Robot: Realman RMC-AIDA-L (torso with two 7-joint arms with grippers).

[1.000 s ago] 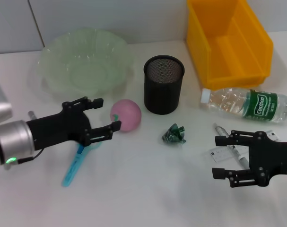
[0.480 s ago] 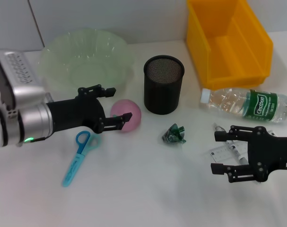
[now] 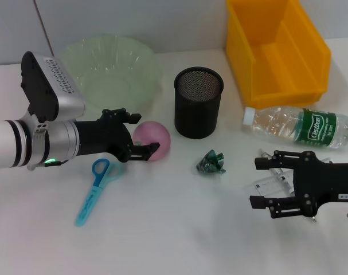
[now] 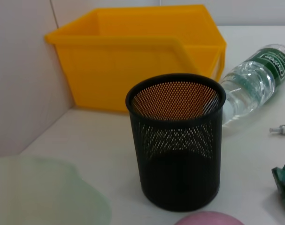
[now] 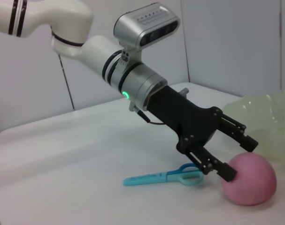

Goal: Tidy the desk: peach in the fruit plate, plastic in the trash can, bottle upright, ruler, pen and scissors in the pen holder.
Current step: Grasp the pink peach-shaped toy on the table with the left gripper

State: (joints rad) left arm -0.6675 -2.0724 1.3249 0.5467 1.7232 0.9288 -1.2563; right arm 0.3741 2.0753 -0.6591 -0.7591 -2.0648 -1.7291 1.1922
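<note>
A pink peach (image 3: 158,140) lies on the white table in front of the green fruit plate (image 3: 105,71). My left gripper (image 3: 144,134) is open, its fingers straddling the peach's left side; the right wrist view shows this gripper (image 5: 242,160) against the peach (image 5: 251,179). Blue scissors (image 3: 93,192) lie below the left arm. The black mesh pen holder (image 3: 199,103) stands mid-table. Green crumpled plastic (image 3: 211,162) lies before it. The bottle (image 3: 300,126) lies on its side. My right gripper (image 3: 258,182) hangs open over the clear ruler (image 3: 264,184). The pen's tip (image 4: 281,129) shows in the left wrist view.
The yellow trash can (image 3: 277,48) stands at the back right, behind the bottle. A grey wall runs along the table's far edge. Bare table stretches along the front edge between the two arms.
My left gripper has moved right from above the scissors until its fingers flank the peach. The right gripper has shifted slightly left over the ruler and pen.
</note>
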